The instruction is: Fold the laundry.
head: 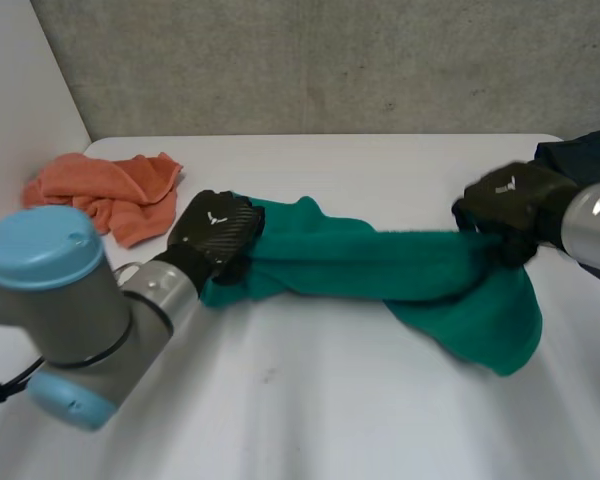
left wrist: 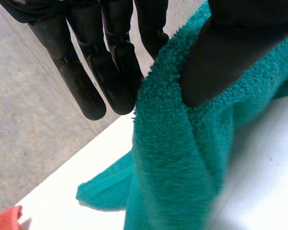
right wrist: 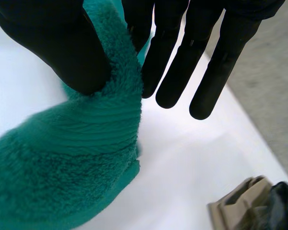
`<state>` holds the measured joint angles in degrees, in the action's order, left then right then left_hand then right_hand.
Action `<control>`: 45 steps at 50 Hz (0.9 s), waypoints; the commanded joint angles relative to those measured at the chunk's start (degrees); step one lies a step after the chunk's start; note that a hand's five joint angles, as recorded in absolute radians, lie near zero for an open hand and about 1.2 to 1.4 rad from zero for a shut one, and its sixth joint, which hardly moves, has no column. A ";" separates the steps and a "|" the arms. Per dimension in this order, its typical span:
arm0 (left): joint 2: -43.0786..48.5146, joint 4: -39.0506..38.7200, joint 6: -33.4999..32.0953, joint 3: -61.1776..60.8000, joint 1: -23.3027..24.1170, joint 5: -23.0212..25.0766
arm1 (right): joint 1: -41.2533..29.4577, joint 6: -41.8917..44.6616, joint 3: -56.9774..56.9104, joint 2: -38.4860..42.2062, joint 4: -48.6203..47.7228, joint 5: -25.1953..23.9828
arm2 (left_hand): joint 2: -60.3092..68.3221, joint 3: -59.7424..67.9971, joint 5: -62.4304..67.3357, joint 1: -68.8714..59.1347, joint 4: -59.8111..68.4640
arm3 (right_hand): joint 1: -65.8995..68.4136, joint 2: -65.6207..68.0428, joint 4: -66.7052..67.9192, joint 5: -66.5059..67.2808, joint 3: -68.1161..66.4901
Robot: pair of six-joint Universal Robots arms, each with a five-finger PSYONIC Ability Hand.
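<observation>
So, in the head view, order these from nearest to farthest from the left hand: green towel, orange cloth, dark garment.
1. green towel, pinched in the left hand.
2. orange cloth, just to its left.
3. dark garment, far right edge.

Fluffy teal towel (head: pixel 380 265), bunched into a long rope, stretched across the middle of the worktop (head: pixel 310 400). One end pinched in left hand (head: pixel 215 235), the other in right hand (head: pixel 505 205). A loose fold sags onto the worktop near the right end. Orange towel (head: pixel 110 190) crumpled at far left corner. Dark garment (head: pixel 590 155) heaped at far right edge.
</observation>
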<state>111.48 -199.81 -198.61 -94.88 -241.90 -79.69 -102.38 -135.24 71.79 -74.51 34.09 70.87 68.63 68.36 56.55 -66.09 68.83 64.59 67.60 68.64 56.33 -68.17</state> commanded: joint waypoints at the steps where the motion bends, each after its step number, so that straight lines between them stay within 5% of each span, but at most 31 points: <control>1: 8.92 -2.84 -3.26 15.90 -2.77 0.14 | -1.59 -13.44 -4.80 6.12 -25.51 2.07 | 11.37 11.64 13.45 -13.91 11.17 | 15.41 12.40 11.36 13.67 -11.83; 13: 8.14 -27.72 -1.79 41.09 -4.54 -0.03 | -7.83 -23.49 -10.19 6.66 -77.23 17.10 | 11.37 11.64 13.45 -13.91 11.17 | 15.41 12.40 11.36 13.67 -11.83; 19: 4.90 -25.72 -0.64 36.01 -4.81 0.06 | -8.36 -23.40 -7.55 7.01 -75.32 16.58 | 11.37 11.64 13.45 -13.91 11.17 | 15.41 12.40 11.36 13.67 -11.83; 33: -0.74 -19.38 -1.95 -3.28 -4.02 0.32 | -7.83 -22.88 14.94 11.75 -63.53 9.46 | 11.37 11.64 13.45 -13.91 11.17 | 15.41 12.40 11.36 13.67 -11.83; 39: 6.37 -17.98 -6.61 -8.30 -4.01 0.15 | -7.48 -19.37 20.13 14.74 -63.00 8.93 | -11.92 -11.65 -9.85 9.38 -12.12 | 15.41 12.40 11.36 13.67 -11.83; 41: 6.82 -16.58 -8.10 -9.70 -4.19 0.15 | -7.48 -18.14 21.36 14.40 -62.92 9.02 | -29.36 -29.09 -27.29 26.82 -29.56 | 15.41 12.40 11.36 13.67 -11.83; 45: 4.11 -12.45 -8.20 -10.76 -4.89 0.15 | -7.48 -17.60 22.07 14.22 -62.74 9.02 | -40.40 -40.13 -38.33 37.86 -40.60 | 15.41 12.40 11.36 13.67 -11.83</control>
<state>117.23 -216.78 -205.54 -104.57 -246.10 -79.51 -109.89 -154.52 92.46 -60.02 -28.65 79.68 37.77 38.05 27.54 -36.07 37.56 64.59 67.60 68.85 56.36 -68.44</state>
